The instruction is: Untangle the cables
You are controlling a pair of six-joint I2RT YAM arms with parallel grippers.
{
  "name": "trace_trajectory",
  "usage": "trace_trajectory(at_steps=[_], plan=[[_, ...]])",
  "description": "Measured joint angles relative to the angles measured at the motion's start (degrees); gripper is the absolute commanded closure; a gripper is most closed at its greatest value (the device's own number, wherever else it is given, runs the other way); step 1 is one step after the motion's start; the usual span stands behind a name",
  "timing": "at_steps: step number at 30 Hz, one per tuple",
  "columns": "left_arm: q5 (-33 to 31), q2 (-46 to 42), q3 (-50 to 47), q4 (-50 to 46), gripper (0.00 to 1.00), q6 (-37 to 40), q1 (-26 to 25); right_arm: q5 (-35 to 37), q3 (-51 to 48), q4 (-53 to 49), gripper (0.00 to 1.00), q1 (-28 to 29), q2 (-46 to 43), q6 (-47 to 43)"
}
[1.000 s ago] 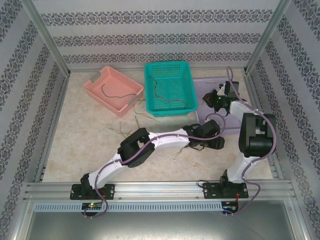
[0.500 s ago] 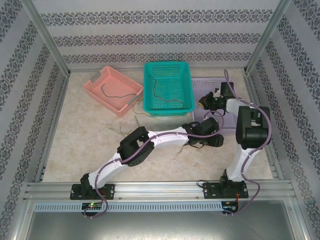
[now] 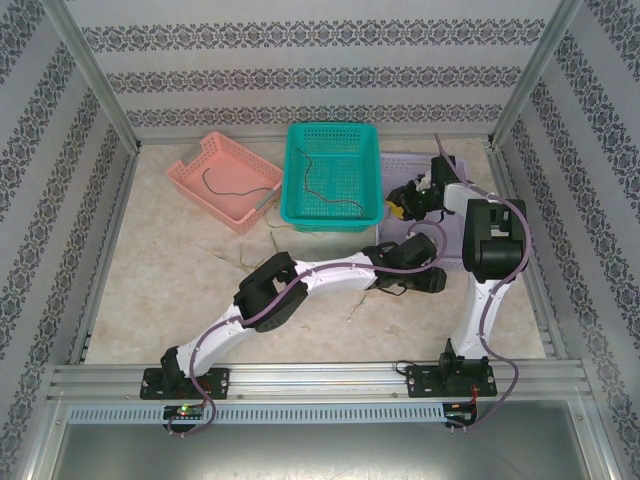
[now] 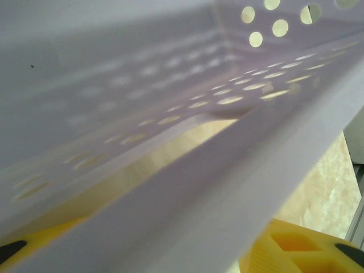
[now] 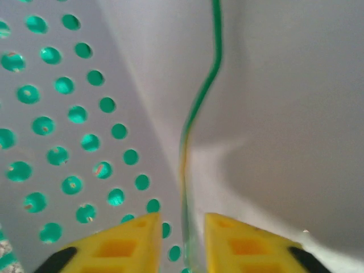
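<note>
A thin green cable (image 5: 196, 108) runs down the inside of the lavender basket (image 5: 284, 114) and passes between the yellow fingers of my right gripper (image 5: 183, 239). The jaws stand apart with a gap on each side of it. From above, the right gripper (image 3: 403, 203) is down in the basket's left end. My left gripper (image 4: 170, 250) has the basket's wall (image 4: 187, 187) between its fingers (image 4: 296, 244), at the near rim (image 3: 432, 268). One dark cable (image 3: 225, 185) lies in the pink basket (image 3: 215, 145), another (image 3: 320, 195) in the teal basket (image 3: 335, 128). Loose thin strands (image 3: 275, 240) lie on the table.
The three baskets stand in a row at the back of the marbled table (image 3: 150, 280). The left arm (image 3: 300, 280) stretches diagonally across the middle. Patterned walls and metal posts close in the sides and back.
The right arm moved down and slightly left into the lavender basket, and its jaws opened off the green cable. The left arm stayed put.
</note>
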Motion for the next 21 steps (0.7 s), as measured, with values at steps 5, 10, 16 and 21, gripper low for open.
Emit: trace_trajectory(at_steps=[5, 10, 16, 21], plan=[[0.0, -4.7, -3.4, -0.1, 0.42, 0.0, 0.0, 3.9, 3.7, -7.2, 0.52, -0.3, -4.9, -4.5], [0.3, -13.0, -8.2, 0.1, 0.39, 0.0, 0.2, 7.9, 6.1, -11.1, 0.5, -1.6, -11.3, -7.1], [-1.2, -25.0, -18.1, 0.3, 0.38, 0.0, 0.6, 13.9, 5.8, -12.4, 0.54, -2.3, -15.9, -7.9], [-6.4, -39.6, -29.9, -2.3, 0.41, -2.6, 4.3, 20.4, 1.4, -11.3, 0.57, -1.0, -24.0, -8.2]])
